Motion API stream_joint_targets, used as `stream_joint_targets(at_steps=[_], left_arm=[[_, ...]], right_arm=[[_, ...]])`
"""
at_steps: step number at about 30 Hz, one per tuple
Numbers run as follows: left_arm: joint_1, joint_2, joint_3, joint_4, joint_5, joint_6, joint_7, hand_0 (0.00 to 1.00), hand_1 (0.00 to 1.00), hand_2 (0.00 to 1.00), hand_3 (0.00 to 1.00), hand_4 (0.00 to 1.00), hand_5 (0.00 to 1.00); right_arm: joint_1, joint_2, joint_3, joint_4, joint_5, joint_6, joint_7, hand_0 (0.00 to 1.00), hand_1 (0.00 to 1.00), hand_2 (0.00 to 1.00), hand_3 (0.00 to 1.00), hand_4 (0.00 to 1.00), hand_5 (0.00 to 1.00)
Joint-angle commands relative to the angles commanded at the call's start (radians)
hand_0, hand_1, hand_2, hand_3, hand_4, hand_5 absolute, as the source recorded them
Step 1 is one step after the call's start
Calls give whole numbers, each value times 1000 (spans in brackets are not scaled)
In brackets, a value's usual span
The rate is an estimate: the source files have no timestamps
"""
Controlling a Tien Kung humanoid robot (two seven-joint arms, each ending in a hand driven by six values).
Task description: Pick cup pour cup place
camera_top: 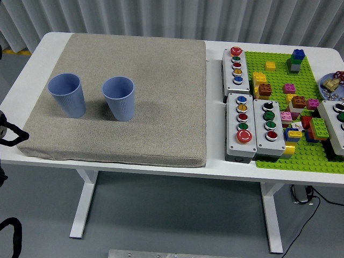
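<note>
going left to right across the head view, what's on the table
left blue cup → right blue cup, both upright on the grey pad → grey push-button boxes → green brick baseplate with loose coloured bricks

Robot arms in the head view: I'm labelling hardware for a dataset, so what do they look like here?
Very little shows. At the left edge, a black part of the left arm with a silvery metal piece reaches the grey pad's corner; its fingers cannot be made out. A black curved piece, perhaps a cable, shows in the lower left corner. The right arm is out of view.
</note>
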Motion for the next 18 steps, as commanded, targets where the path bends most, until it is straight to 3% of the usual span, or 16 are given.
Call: stream_joint_targets(at_steps=[2,3,6,11,18], left_arm=[[1,1,-1,-2,18,-6,6,968,958,998,998,998,470],[2,1,-1,-3,33,-10,10,986,982,998,998,962,216],[12,8,2,-18,89,-56,39,986,982,998,998,962,216],[24,11,2,-30,128,-70,54,959,953,998,998,962,213],[51,20,9,-28,138,-44,72,951,945,998,998,954,201]], right_arm=[[0,0,0,0,0,0,0,749,703,749,602,112,252],[0,0,-1,0,1,0,0,749,703,750,603,111,253],[1,0,0,0,0,0,-1,749,703,750,603,111,253],[1,-1,-1,0,2,1,-1,749,703,749,603,111,253],[0,-1,-5,0,5,2,0,749,703,749,603,112,259]])
